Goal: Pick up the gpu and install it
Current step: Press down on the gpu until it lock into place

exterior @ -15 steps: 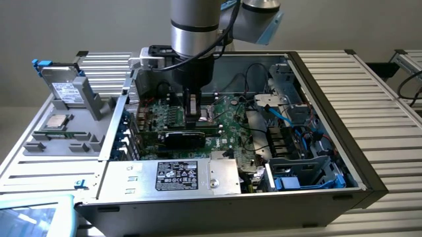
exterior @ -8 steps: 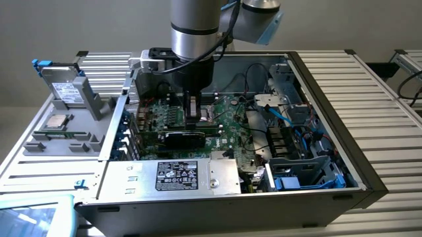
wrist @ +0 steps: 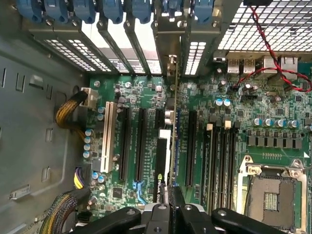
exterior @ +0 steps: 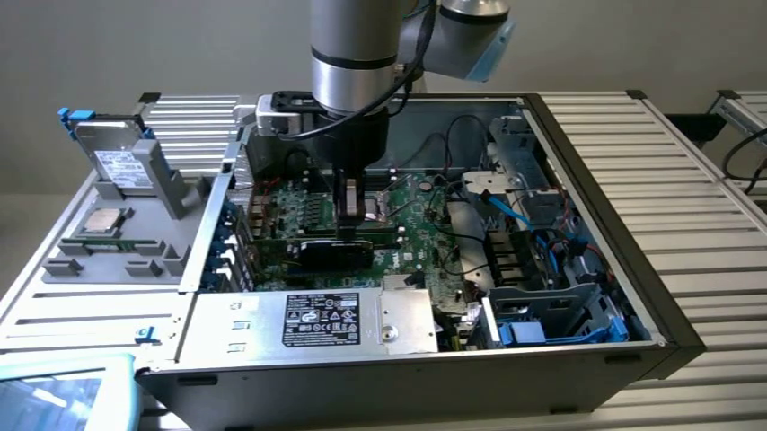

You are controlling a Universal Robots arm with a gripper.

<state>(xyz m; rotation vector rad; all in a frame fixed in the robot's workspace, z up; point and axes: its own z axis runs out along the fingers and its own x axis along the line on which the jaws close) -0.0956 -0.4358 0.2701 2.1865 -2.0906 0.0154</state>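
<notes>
Black-coolered gpu (exterior: 333, 252) edge-on between closed gripper (wrist: 170, 195) fingers (clamped), over motherboard (wrist: 243, 122) slot.

A plain grey wall (exterior: 144, 45) stands behind a ribbed aluminium table (exterior: 671, 180).

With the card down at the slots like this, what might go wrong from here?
1. The gpu stands edge-on in the shut gripper among several near-identical black slots; a small offset could press it beside its slot.
2. Its end bracket must meet the rear bracket bay; it could catch.
3. Capacitors stand close by.
</notes>
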